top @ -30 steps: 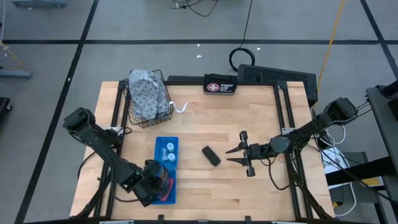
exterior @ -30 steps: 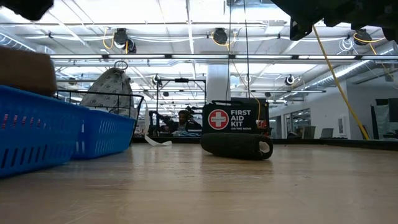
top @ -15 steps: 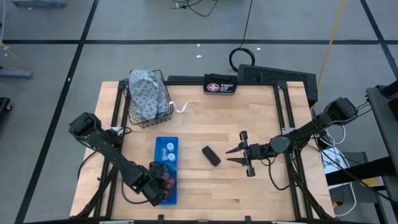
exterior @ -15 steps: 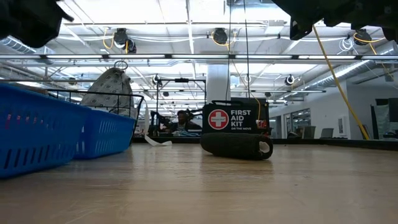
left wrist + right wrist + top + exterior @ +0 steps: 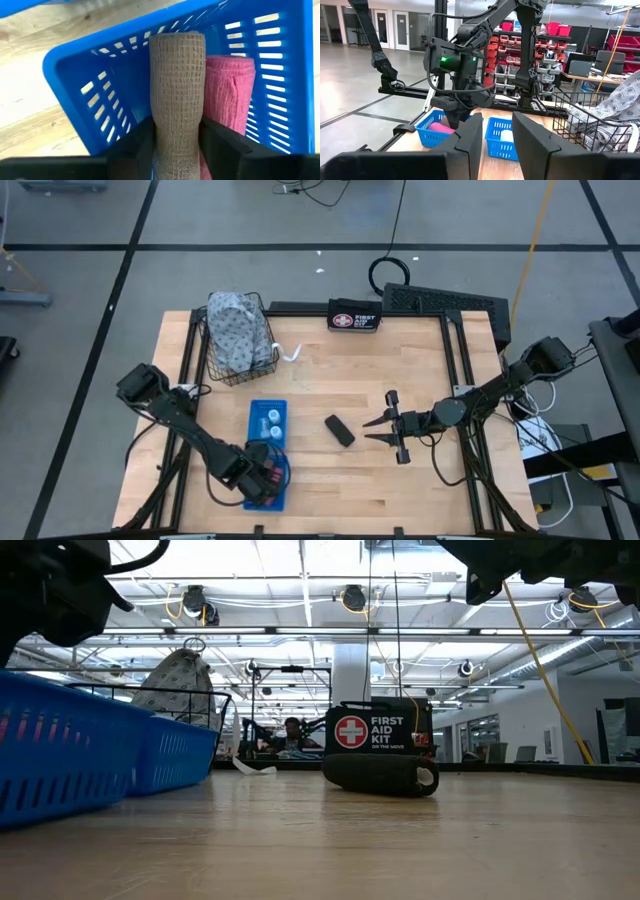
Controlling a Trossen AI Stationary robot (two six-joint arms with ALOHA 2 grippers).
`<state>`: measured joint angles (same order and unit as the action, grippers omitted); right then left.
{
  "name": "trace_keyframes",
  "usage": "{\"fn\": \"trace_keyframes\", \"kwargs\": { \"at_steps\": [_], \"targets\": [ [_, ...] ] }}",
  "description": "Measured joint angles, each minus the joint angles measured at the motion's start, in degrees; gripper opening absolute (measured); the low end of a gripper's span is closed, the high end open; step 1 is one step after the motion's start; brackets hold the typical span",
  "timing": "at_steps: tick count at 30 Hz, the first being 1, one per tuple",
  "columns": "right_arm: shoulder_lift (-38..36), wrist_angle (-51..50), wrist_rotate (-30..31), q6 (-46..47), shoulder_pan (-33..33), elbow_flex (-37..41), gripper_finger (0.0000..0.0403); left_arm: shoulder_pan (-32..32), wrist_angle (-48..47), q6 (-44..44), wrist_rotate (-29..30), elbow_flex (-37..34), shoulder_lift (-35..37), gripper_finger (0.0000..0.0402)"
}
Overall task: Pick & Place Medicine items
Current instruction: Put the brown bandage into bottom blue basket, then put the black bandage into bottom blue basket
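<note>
A blue basket (image 5: 252, 442) lies left of the table's middle. My left gripper (image 5: 262, 476) reaches down into it, opening around the brown oblong (image 5: 177, 75), a roll of woven gauze. The pink tube (image 5: 227, 95) lies right beside the roll. Small white bottles (image 5: 272, 421) stand in a second blue basket, beyond the first. The black oblong (image 5: 340, 431) lies flat on the wood to the baskets' right. Just right of that oblong, my right gripper (image 5: 366, 430) hovers open and level, holding nothing. My left gripper has the brown roll's near end (image 5: 162, 127) between its two fingers, one against each long side. The fingers come steeply from above, and the roll runs on past them down into the basket, alongside the pink tube. I cannot tell whether its far end rests on the basket floor.
A black first-aid pouch (image 5: 354, 318) stands at the table's far edge. A wire basket (image 5: 240, 345) with patterned cloth sits at the far left. Bare wood lies between the blue baskets and my right gripper.
My left gripper has moved down and a little toward the table's right, into the near blue basket. The brown roll, a second ago above the basket's rim in the low view, has sunk below it. My right arm has kept still.
</note>
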<state>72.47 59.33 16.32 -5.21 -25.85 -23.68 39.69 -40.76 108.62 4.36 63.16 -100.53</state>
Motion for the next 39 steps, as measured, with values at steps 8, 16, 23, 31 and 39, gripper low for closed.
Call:
{"fn": "trace_keyframes", "kwargs": {
  "at_steps": [8,16,23,31,39],
  "targets": [
    [0.0,0.0,0.0,0.0,0.0,0.0,0.0097,-0.8,0.3,-2.2,-0.1,0.0,0.7,0.0207],
    [0.0,-1.1,0.0,0.0,0.0,0.0,0.0099,-1.2,0.3,-6.5,6.2,-0.1,8.3,0.0224],
    [0.0,-0.6,-5.5,11.0,-0.1,0.0,0.0097,-1.1,2.4,-24.1,20.2,-0.1,18.0,0.0225],
    [1.2,-6.9,5.4,16.0,-0.2,-0.2,0.0101,-1.6,7.0,-43.9,38.2,0.0,23.4,0.0226],
    [14.8,-24.2,10.6,33.0,-0.1,-5.6,0.0201,-6.1,7.9,-55.0,41.8,0.0,23.2,0.0225]
  ]
}}
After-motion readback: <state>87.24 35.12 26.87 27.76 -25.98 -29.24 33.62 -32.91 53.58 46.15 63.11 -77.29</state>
